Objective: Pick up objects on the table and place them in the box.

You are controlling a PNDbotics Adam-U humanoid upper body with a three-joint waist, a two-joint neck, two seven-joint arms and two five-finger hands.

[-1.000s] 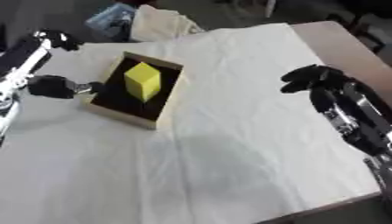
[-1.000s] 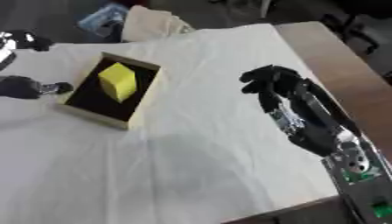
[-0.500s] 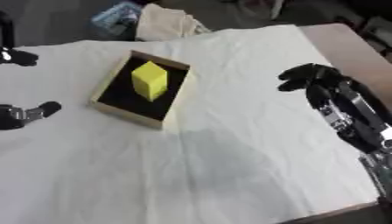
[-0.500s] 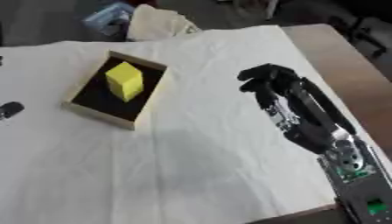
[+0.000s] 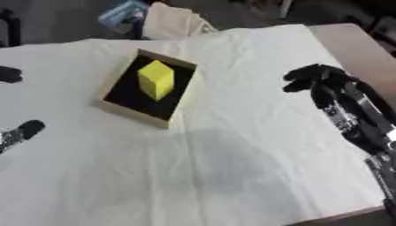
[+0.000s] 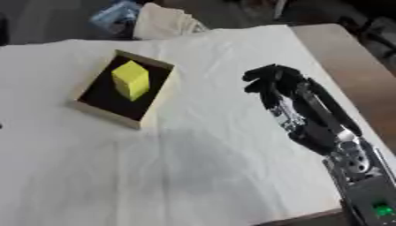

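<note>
A shallow wooden box [image 5: 128, 113] with a dark inside lies on the white cloth, left of centre. A yellow block [image 5: 156, 79] stands inside it, near its middle. My left hand [image 5: 24, 129] shows only at the left edge, well apart from the box; a straight dark finger points in over the cloth and holds nothing. My right hand [image 6: 272, 81] hovers over the cloth to the right of the box, fingers relaxed and bent downward, holding nothing. I see no loose object on the cloth.
The white cloth [image 5: 232, 167] covers most of the table [image 5: 363, 48], whose bare brown top shows at the right. A beige cloth bundle [image 5: 174, 22] and a blue thing [image 5: 120, 11] lie past the far edge.
My left hand has drawn back from beside the box to the left edge. The yellow block stays in the box. My right hand has hardly moved.
</note>
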